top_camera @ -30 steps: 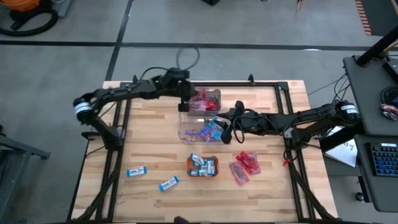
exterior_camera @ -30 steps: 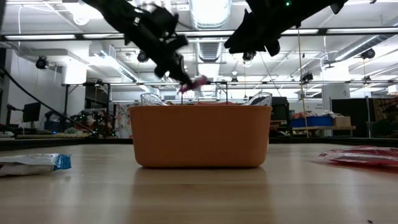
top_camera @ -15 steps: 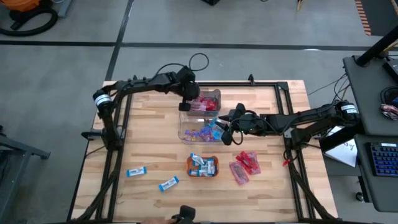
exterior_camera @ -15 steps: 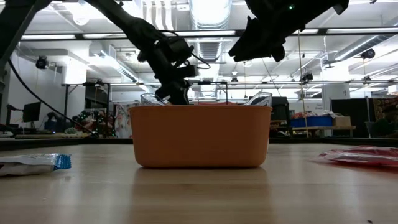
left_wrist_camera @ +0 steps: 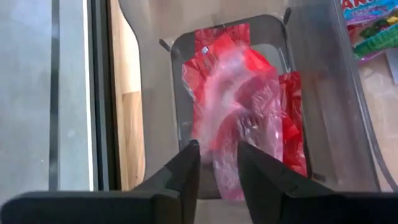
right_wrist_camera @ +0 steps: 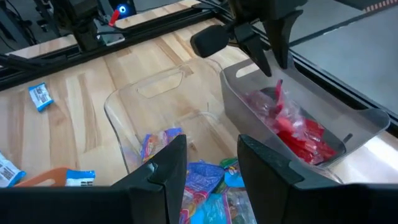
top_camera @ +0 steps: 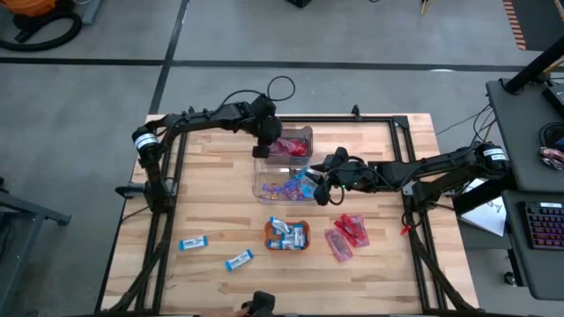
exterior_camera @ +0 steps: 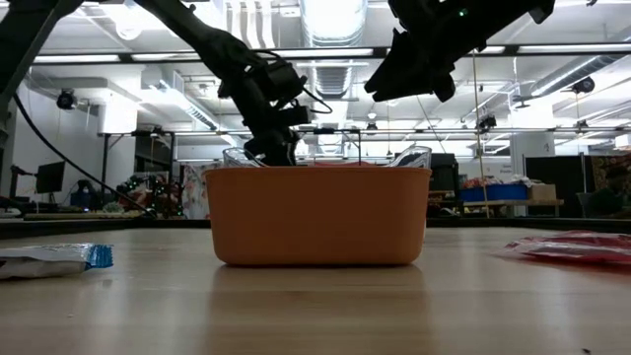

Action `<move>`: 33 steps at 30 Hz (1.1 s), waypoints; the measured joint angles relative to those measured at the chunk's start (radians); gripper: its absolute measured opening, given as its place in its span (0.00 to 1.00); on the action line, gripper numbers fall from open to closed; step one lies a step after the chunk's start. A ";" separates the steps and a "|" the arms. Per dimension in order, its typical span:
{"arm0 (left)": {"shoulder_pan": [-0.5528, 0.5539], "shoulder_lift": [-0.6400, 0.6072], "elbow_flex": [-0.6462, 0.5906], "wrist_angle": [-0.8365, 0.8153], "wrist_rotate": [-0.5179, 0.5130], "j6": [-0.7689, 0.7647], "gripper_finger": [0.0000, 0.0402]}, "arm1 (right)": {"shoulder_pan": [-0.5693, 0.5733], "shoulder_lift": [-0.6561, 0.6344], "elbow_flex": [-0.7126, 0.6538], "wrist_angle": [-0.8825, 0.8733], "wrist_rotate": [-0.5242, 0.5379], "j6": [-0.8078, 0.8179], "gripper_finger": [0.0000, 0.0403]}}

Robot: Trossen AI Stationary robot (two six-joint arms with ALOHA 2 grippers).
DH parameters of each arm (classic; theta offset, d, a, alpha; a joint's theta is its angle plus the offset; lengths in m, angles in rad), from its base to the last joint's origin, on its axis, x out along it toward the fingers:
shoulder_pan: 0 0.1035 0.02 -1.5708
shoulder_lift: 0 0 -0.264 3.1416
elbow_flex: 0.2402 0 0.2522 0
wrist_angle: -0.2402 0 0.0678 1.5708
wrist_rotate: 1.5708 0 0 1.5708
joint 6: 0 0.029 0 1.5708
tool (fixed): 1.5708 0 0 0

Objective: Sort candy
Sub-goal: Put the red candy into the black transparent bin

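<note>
My left gripper (left_wrist_camera: 217, 149) points steeply down into the far clear bin (top_camera: 302, 132), which holds red candy packets (left_wrist_camera: 249, 93). Its fingers are open. One red packet (right_wrist_camera: 278, 96) stands on end right under them, its lower end on the pile. My right gripper (right_wrist_camera: 211, 140) hovers open above the near clear bin (right_wrist_camera: 127, 106) of blue and purple candy (top_camera: 291, 185), holding nothing. The orange tray (top_camera: 288, 235) holds blue-and-white bars. Two more bars (top_camera: 193, 243) and red packets (top_camera: 346, 233) lie on the table. My left gripper has one finger (left_wrist_camera: 186, 165) on either side of the upper end of a red packet (left_wrist_camera: 225, 177), coming at it from above. I cannot tell whether they touch it. The packet's lower end rests on the pile in the bin.
The two clear bins stand one behind the other at the table's far middle, with the orange tray (exterior_camera: 317, 215) nearer the front. A black frame rail (top_camera: 352, 119) runs along the table's far edge. Bare wood lies at the left and near right.
My left gripper has gone down into the far bin and tipped more steeply, taking a red packet with it. The packet was held high above the bin before and now stands among the red packets. My right gripper has stayed in place.
</note>
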 joint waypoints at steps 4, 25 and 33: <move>0.000 -0.010 0.014 -0.033 -0.004 -0.028 0.29 | 0.000 0.000 0.000 -0.005 0.000 0.010 0.33; -0.232 -0.680 -0.502 0.247 0.124 -0.498 0.22 | 0.039 0.000 -0.001 -0.077 -0.365 0.266 0.33; -0.373 -0.899 -0.712 0.403 -0.038 -0.634 0.22 | 0.140 0.000 -0.001 -0.311 -0.477 0.523 0.33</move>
